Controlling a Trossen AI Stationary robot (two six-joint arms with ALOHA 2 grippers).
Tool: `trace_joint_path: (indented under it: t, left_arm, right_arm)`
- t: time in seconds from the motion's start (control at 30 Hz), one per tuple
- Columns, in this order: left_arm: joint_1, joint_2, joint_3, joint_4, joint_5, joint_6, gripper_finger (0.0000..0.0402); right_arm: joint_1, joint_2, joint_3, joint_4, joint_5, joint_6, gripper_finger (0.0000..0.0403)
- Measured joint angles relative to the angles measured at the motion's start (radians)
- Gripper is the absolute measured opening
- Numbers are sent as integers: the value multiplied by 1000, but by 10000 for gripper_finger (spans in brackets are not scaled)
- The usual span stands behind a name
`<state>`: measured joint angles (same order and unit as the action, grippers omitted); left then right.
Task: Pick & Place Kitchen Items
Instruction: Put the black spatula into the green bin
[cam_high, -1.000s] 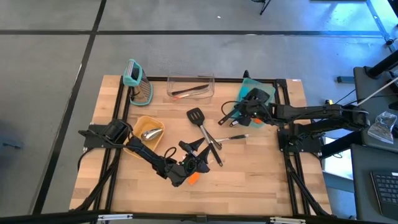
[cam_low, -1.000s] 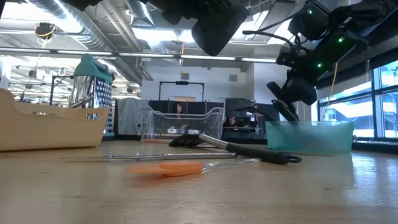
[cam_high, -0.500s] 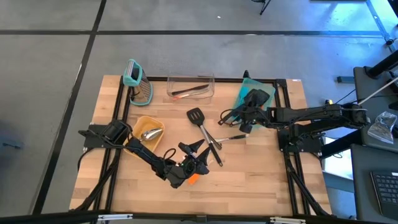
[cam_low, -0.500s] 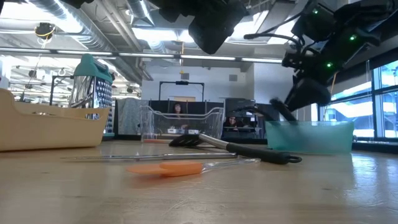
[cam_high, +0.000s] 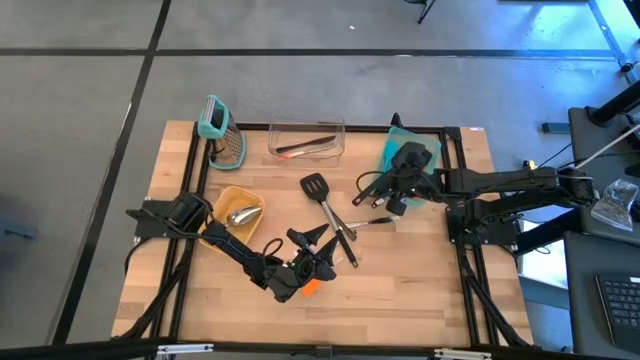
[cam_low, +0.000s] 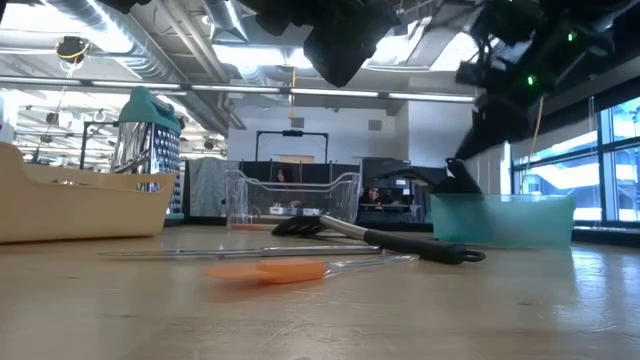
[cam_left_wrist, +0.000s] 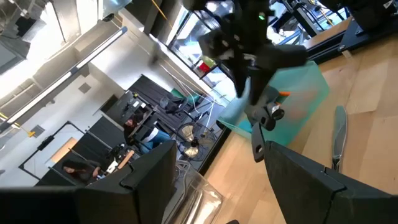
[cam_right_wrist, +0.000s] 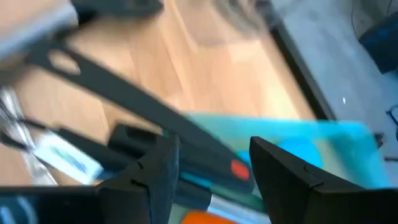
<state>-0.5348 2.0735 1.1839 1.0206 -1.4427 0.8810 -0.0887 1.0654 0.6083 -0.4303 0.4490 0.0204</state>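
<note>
My right gripper (cam_high: 392, 195) hovers at the near-left corner of the teal bin (cam_high: 412, 150), blurred in the low view (cam_low: 500, 95). Its fingers are open in its wrist view (cam_right_wrist: 214, 168). A long black utensil (cam_right_wrist: 130, 109) runs slanting across the gap toward the bin; whether it touches a finger, I cannot tell. A black tip (cam_low: 460, 173) sticks up over the bin's rim. My left gripper (cam_high: 315, 250) is open (cam_left_wrist: 217, 149) above the orange spatula (cam_high: 310, 288), which lies flat on the table (cam_low: 265, 270).
A black slotted turner (cam_high: 313, 185) and thin metal utensils (cam_high: 375, 220) lie crossed at the table's middle. A yellow bin (cam_high: 222, 200) holds a silver scoop (cam_high: 242, 213). A clear bin (cam_high: 306, 128) with a utensil and a teal-handled grater (cam_high: 222, 135) stand at the far edge.
In the low view my right gripper shifted and turned a little near the teal bin, keeping its height, and now shows blurred above it. The black tip stays at the bin's rim. My left arm kept still.
</note>
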Motion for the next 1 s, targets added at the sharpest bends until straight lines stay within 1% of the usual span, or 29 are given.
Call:
trace_joint_path:
  t: [0.17,0.3,0.43,0.5,0.63,0.67,0.73,0.8,0.83,0.9,1.0]
  left_arm:
    - [-1,0,0,0,0,1,242]
    - [-4,0,0,0,0,3,242]
    - [-10,0,0,0,0,4,242]
    - [-14,0,0,0,1,4,242]
    - [-14,0,0,0,1,3,242]
    - [-14,0,0,0,1,3,242]
    - [-14,0,0,0,1,3,242]
    - [-14,0,0,1,1,3,242]
    - [-14,0,0,5,1,3,242]
    - [-14,0,0,8,2,3,242]
    - [-14,0,0,8,2,3,242]
  right_arm:
    - [33,-40,80,-10,3,5,197]
    - [73,-61,139,-9,-6,70,197]
    - [117,-67,186,-8,-130,98,197]
    - [138,-67,190,-9,-219,119,197]
    - [184,-67,190,-17,-399,211,197]
    - [198,-66,190,-24,-419,227,197]
    - [222,-66,191,-39,-424,244,197]
    - [231,-66,191,-66,-349,304,197]
    - [229,-66,191,-75,-274,355,197]
    - [215,-66,191,-111,-83,475,197]
    - [170,-66,191,-214,214,656,197]
